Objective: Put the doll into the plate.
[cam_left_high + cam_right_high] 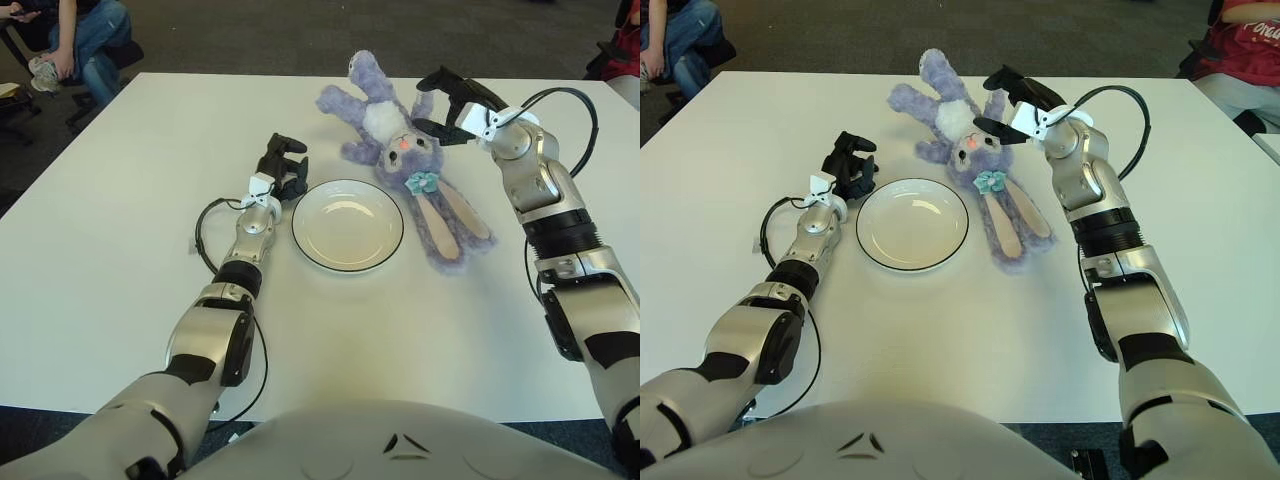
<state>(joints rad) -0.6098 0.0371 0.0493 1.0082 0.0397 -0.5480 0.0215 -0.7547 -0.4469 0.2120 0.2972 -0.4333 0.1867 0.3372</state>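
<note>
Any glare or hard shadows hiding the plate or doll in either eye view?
Left eye view: plate shows faint sheen only, rim clear; doll evenly lit. Right eye view: right hand, open above the doll, casts no hard shadow; left hand shows beside the plate.
</note>
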